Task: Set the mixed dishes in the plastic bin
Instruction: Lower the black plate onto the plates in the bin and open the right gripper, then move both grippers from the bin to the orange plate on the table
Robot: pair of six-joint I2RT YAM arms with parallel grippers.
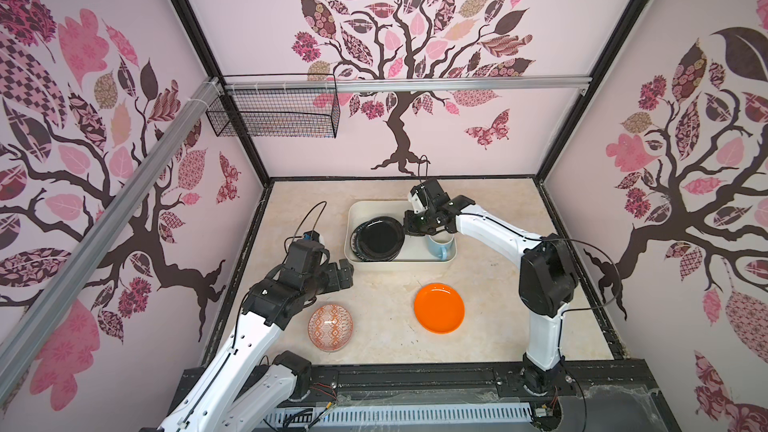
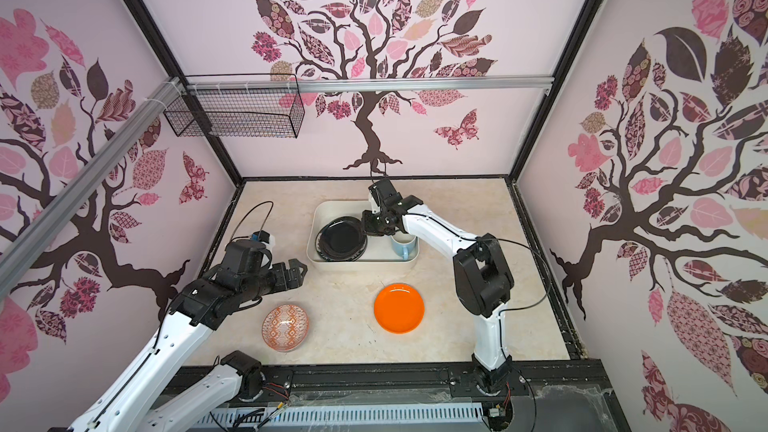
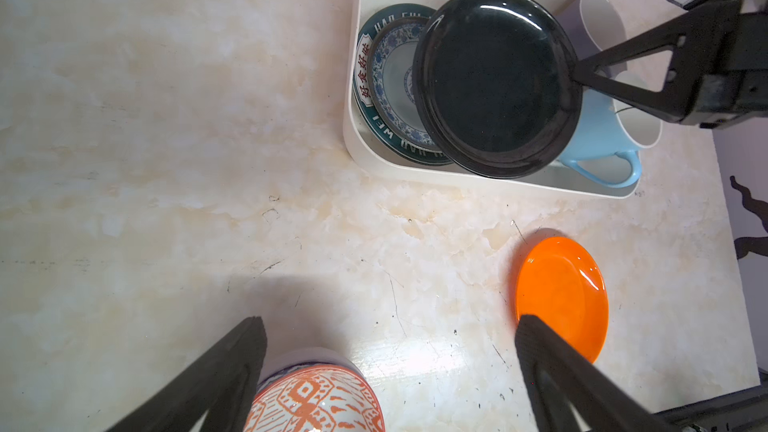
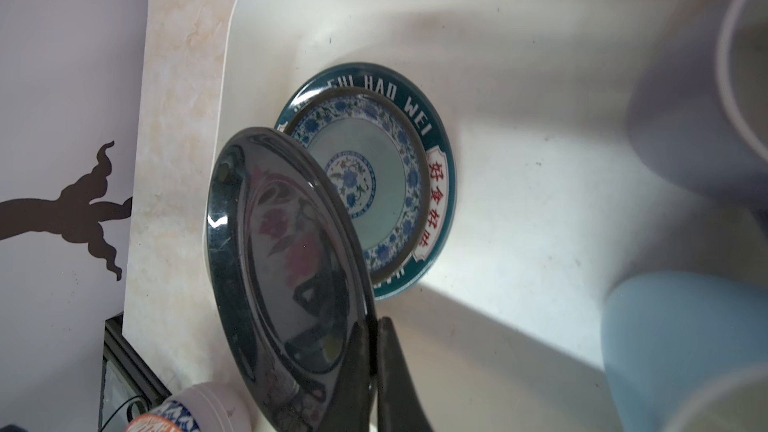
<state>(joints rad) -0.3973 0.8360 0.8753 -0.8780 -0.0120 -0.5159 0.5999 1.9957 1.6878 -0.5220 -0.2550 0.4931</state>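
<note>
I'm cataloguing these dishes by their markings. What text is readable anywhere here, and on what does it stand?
"HAO WEI": white letters on the rim of the teal-rimmed plate, in the plastic bin.
"好食好味": red characters on a white panel of that rim.
Other rim letters are cut off by the floral plate and black plate; nothing else is readable.

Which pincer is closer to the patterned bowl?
Left. The left pincer hangs open close by the bowl; the right pincer grips a black plate over the bin.

I see right gripper (image 4: 376, 322) pinching black plate (image 4: 286, 243) rim, tilted over teal plate stack (image 4: 415, 114) in bin (image 4: 498, 56); lavender mug (image 4: 685, 139), light-blue mug (image 4: 665, 347) blurry.
</note>
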